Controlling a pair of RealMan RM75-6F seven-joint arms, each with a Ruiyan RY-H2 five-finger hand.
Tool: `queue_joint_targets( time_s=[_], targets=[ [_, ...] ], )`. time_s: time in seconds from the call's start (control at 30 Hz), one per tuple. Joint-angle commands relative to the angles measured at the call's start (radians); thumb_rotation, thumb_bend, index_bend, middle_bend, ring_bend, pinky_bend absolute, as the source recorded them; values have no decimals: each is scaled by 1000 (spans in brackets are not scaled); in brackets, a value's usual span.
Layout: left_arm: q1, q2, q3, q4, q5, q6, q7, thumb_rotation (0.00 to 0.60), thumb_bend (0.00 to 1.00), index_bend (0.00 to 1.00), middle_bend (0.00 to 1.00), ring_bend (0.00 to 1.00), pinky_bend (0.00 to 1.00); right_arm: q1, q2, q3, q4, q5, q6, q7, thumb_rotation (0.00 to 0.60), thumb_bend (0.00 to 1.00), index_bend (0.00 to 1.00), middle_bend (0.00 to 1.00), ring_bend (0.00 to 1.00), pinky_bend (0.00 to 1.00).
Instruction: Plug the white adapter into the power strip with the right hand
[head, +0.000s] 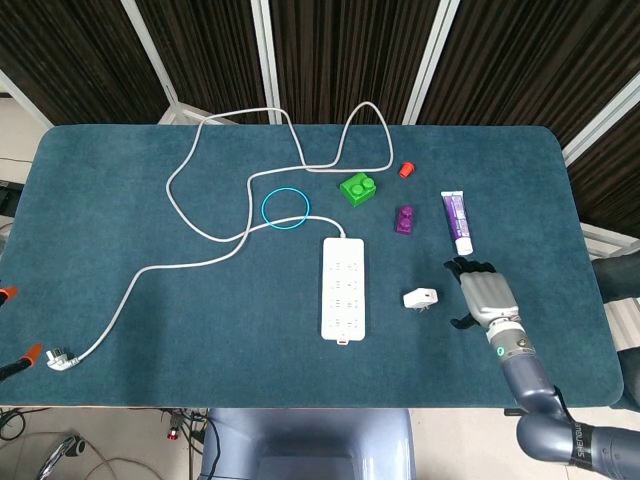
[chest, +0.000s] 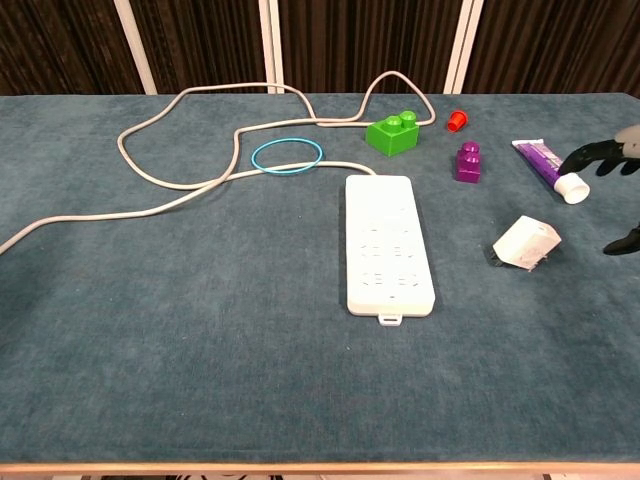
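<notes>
Left of the power strip (head: 342, 288), its long white cord (head: 200, 262) runs out across the blue table (head: 120, 200) to a plug (head: 60, 358) near the front edge, and a blue ring (head: 284, 209) lies just behind the strip's cord end. The strip itself lies flat with its sockets facing up. Behind it and to the right stand a green block (head: 358, 187), a small red piece (head: 406, 169) and a purple block (head: 404, 220), with a purple-and-white tube (head: 457, 221) further right.

The white adapter (head: 420, 298) lies on the cloth just right of the strip, apart from it, tipped on its side with its prongs pointing toward the front edge, judging from the chest view. Nothing holds it.

Right of the adapter hovers the right hand (head: 484, 293), empty, palm down, fingers spread and pointing toward the far edge; it touches neither adapter nor tube. Its forearm comes in from the front right corner. The left hand shows only its orange fingertips, at the left edge of the head view.

The risks, as I judge them: a grasp taken from this side could push the light adapter along the cloth or knock it against the strip; gripping it by the prong end would leave nothing free to insert; and the outstretched fingers sit near the tube's cap, so a careless sweep could roll the tube.
</notes>
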Motion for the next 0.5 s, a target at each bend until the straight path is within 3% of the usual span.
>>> queue_joint_targets(
  time_s=[0.03,0.3,0.5],
  targets=[
    [0,0,-1,-1,-3,0,1,600,133,219,103,39,54,-41,-26,31,120,-172,-143,231,600,236,163,108,126,126],
    [-2,-2,1,-1,-3,-5,8,600,133,223,103,39,54,-108,-140,52,322,-500,-107,600,600,236,199,128,190,167],
    [-2,-2,1,-2,-2,-5,9,600,133,231,103,39,57,-114,-190,44,416,-594,-77,714,600,236,246,228,282,236]
  ],
)
